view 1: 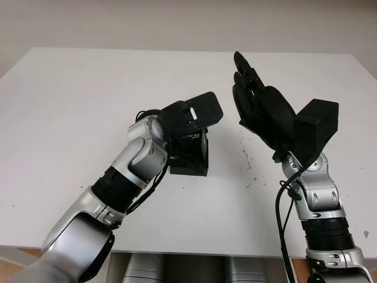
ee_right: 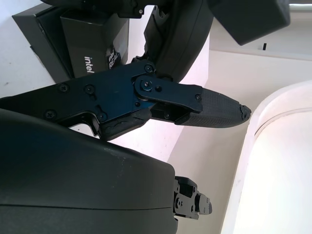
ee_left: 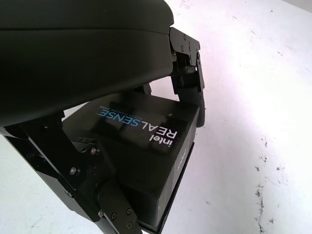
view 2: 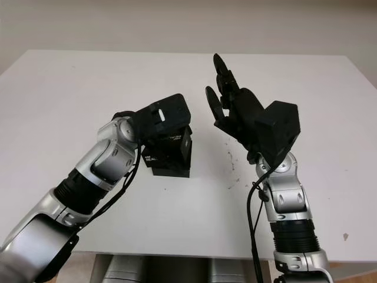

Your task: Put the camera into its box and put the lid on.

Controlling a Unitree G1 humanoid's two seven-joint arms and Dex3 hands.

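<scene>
Meanwhile my left hand point(ee_left: 146, 161) clasped the box's lid mid-table; my right hand point(view 1: 259, 103) hung released, raised just right.

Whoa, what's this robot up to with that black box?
The robot's left hand is clamped over a black Intel RealSense box standing on the white table; its fingers wrap the sides. The lid looks not fully on yet. The right hand is open, raised above the table just right of the box and holding nothing.
</scene>
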